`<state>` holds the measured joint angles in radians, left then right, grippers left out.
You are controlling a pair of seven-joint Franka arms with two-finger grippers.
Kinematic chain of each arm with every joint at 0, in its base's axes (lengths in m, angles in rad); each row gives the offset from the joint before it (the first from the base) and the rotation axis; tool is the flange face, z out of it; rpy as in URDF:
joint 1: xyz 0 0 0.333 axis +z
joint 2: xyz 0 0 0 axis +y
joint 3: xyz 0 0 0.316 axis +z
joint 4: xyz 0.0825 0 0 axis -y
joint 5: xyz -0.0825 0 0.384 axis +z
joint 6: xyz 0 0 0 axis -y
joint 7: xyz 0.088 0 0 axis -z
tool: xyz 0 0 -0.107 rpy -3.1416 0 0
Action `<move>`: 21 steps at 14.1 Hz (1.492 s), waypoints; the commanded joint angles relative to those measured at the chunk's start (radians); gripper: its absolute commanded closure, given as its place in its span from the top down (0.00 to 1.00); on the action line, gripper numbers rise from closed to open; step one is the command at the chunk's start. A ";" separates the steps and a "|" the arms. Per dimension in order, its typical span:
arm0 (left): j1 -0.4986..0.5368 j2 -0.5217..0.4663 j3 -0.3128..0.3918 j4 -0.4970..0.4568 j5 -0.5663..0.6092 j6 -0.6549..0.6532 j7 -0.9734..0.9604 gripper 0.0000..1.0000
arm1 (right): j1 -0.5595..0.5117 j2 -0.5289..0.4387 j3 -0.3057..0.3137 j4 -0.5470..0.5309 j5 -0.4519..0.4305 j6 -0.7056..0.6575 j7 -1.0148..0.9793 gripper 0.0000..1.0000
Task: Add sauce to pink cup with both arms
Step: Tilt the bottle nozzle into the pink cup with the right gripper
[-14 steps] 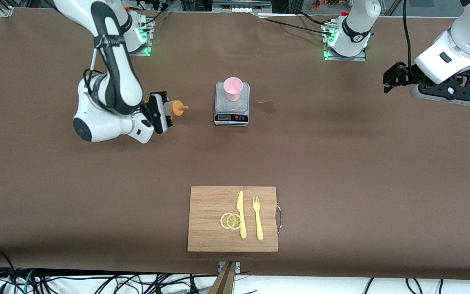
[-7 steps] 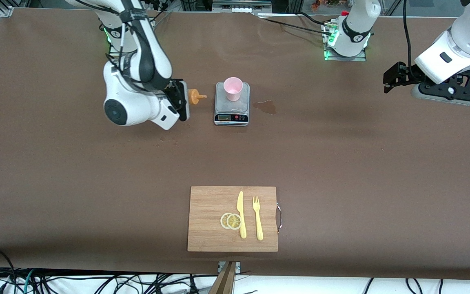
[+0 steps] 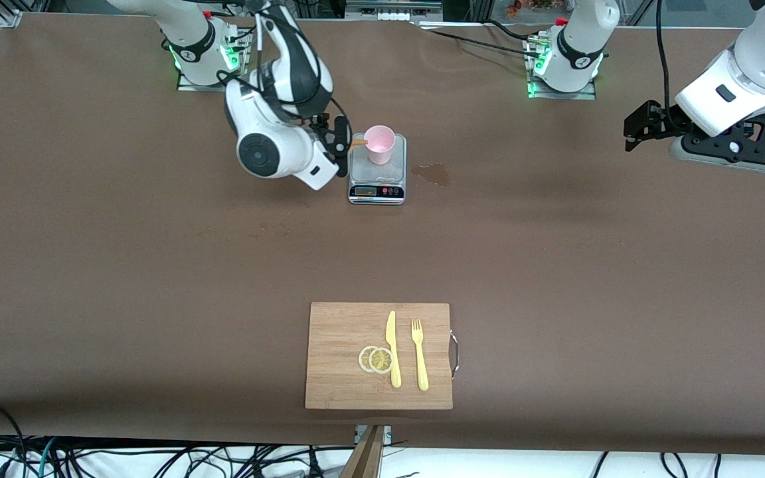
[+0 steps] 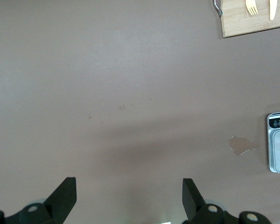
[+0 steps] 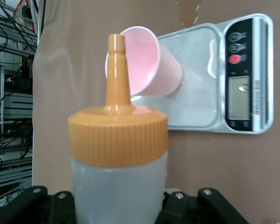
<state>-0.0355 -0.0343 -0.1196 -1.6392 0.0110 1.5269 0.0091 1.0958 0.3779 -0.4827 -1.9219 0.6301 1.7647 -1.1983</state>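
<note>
Gripping sauce [image 5: 117,154] tight in right gripper [image 3: 337,143], tipped sideways, nozzle at pink cup [image 3: 379,144] rim, nine o'clock side, atop scale [image 3: 377,182]; possibly short of mouth, risking drips or toppling. Waiting wide open over bare table: left gripper [image 4: 128,196]

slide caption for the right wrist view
Translucent squeeze bottle with orange nozzle cap aimed at pale pink plastic cup on grey scale.

Pink cup [image 3: 380,144], orange-capped whitish sauce [image 5: 117,154], grey scale [image 3: 377,182], brown table [image 3: 555,265].
</note>
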 commanded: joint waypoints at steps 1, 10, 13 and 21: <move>0.003 -0.010 -0.002 0.010 -0.009 -0.017 0.009 1.00 | 0.006 -0.028 0.021 -0.005 -0.058 0.001 0.054 0.16; 0.003 -0.010 -0.002 0.010 -0.011 -0.017 0.008 1.00 | 0.015 -0.031 0.053 -0.008 -0.138 -0.028 0.091 0.16; 0.003 -0.010 -0.002 0.010 -0.009 -0.017 0.009 1.00 | 0.018 -0.033 0.072 -0.011 -0.167 -0.030 0.103 0.16; 0.002 -0.010 -0.002 0.010 -0.011 -0.017 0.009 1.00 | 0.039 -0.021 0.102 0.003 -0.245 -0.028 0.210 0.16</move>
<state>-0.0356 -0.0343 -0.1202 -1.6391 0.0110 1.5268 0.0091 1.1301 0.3765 -0.3903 -1.9219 0.4148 1.7478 -1.0347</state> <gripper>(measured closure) 0.000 0.793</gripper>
